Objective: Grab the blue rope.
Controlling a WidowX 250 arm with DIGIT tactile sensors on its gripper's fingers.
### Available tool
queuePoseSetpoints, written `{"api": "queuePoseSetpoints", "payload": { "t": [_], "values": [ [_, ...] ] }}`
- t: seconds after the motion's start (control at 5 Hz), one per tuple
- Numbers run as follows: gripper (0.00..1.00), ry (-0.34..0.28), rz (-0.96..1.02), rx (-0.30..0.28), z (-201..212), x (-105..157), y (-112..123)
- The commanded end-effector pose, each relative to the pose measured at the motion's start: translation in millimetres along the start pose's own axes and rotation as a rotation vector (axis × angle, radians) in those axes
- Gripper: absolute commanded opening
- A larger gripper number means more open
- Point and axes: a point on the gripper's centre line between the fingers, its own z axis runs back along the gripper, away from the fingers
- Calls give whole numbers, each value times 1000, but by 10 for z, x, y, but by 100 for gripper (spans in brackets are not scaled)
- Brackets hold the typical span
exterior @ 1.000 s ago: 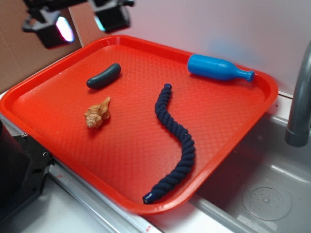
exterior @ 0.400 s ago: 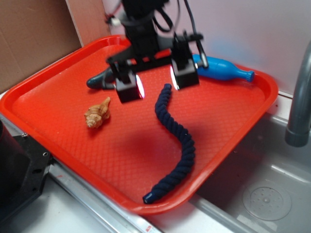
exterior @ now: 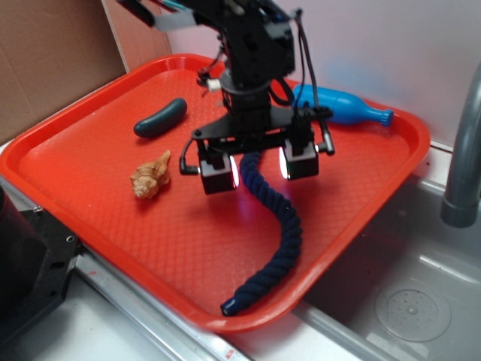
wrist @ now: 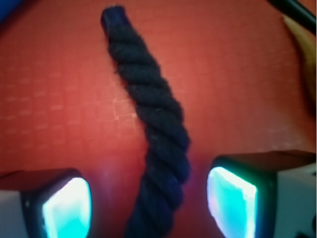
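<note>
With its black wrist pointing straight down over the middle of the red plastic tray (exterior: pixel 90 218), the gripper (exterior: pixel 259 165) hangs low above the upper stretch of the blue rope (exterior: pixel 276 226), a long, thick, dark navy twisted cord. The fingers (exterior: pixel 219 170) are spread wide, one on each side of the cord, with clear gaps between the glowing pads and the strands; nothing is held.

Exterior view: the rope lies flat on the tray, right of centre. Its long axis runs from the far end, hidden behind the gripper, in a wavy line to a bound near end close to the tray's front rim. Also on the tray: a bright blue plastic bottle (exterior: pixel 346 107) lying on its side by the back rim, a short smooth dark pickle-shaped piece (exterior: pixel 161 118) at back left, and a tan spiral seashell (exterior: pixel 152 176) left of the gripper.

Wrist view: shows the bound far tip of the rope (wrist: pixel 148 124) and the cord passing between the two pads, nearer the right pad.
</note>
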Motion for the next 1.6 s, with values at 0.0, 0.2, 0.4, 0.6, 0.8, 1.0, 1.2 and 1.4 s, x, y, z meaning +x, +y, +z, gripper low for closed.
{"api": "queuePoseSetpoints", "payload": {
  "t": [0.0, 0.2, 0.4, 0.6, 0.8, 1.0, 1.2, 1.4],
  "values": [
    [0, -2, 24, -44, -68, 110, -80],
    [0, -11, 25, -42, -71, 103, -61],
    [0, 4, -13, 12, -16, 123, -75],
    [0, 7, -124, 16, 158, 219, -110],
    [0, 24, -376, 18, 519, 332, -121],
    [0, 81, -557, 37, 836, 472, -46],
    [0, 147, -696, 36, 1118, 593, 110],
    [0, 151, -760, -34, 1425, 691, 366]
  ]
}}
